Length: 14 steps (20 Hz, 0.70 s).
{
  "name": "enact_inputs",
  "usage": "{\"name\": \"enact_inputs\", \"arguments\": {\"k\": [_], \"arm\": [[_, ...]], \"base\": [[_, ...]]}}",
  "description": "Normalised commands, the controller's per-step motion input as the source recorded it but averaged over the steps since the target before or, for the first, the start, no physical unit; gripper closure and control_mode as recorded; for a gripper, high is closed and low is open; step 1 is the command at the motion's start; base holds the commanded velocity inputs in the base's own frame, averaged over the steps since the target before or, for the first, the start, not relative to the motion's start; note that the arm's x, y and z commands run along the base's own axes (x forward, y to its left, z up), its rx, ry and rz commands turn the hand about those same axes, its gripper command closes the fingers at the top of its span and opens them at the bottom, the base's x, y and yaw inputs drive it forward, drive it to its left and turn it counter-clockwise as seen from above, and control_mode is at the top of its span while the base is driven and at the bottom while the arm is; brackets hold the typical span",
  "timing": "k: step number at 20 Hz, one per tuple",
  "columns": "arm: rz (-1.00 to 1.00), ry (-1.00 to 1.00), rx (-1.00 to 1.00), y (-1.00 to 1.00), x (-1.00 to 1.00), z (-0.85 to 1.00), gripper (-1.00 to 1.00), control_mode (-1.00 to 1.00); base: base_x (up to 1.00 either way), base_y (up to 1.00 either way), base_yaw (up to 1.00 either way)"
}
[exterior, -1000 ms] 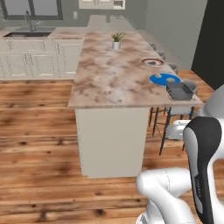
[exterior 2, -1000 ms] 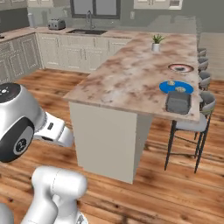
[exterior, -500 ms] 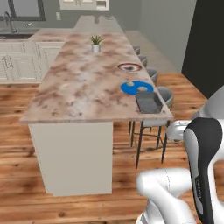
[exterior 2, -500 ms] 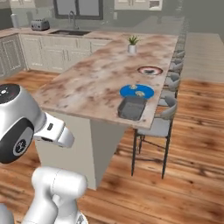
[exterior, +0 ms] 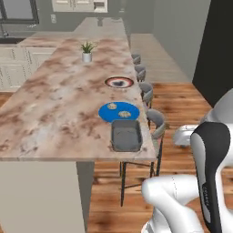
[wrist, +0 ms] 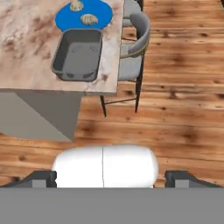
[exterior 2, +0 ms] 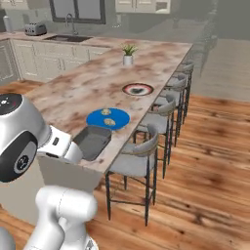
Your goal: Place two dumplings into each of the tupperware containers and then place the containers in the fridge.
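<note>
One dark grey tupperware container (exterior: 126,135) (exterior 2: 92,141) (wrist: 78,54) sits empty near the island's near right corner. Just beyond it, touching or nearly so, a blue plate (exterior: 119,111) (wrist: 85,13) carries two dumplings (exterior: 112,106) (exterior: 124,113) (exterior 2: 105,112) (exterior 2: 110,122) (wrist: 89,19). My gripper (wrist: 110,180) is open with nothing between its widely spread fingertips (wrist: 39,178). It hangs back from the counter's end, over the wood floor and well short of the container. The fridge is out of view.
A plate with a black-and-red rim (exterior: 119,82) (exterior 2: 137,89) lies farther along the island (exterior: 50,109), then a small potted plant (exterior: 86,51). Grey stools (exterior 2: 141,156) line the island's right side. A sink and toaster (exterior 2: 35,29) stand on the back counter.
The whole picture has shifted because the base has driven around toward the island's end, so the counter, plate and container now look nearer. The gripper stays open.
</note>
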Motion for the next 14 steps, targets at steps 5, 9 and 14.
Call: {"name": "enact_inputs", "arguments": {"k": [5,9,14], "arm": [[0.0,0.0,0.0,0.0,0.0,0.0,-1.0,1.0],[0.0,0.0,0.0,0.0,0.0,0.0,-1.0,1.0],[0.0,0.0,0.0,0.0,0.0,0.0,-1.0,1.0]], "base": [[0.74,-0.94,0.46],[0.43,-0.94,0.53],[-0.02,-0.88,0.65]]}}
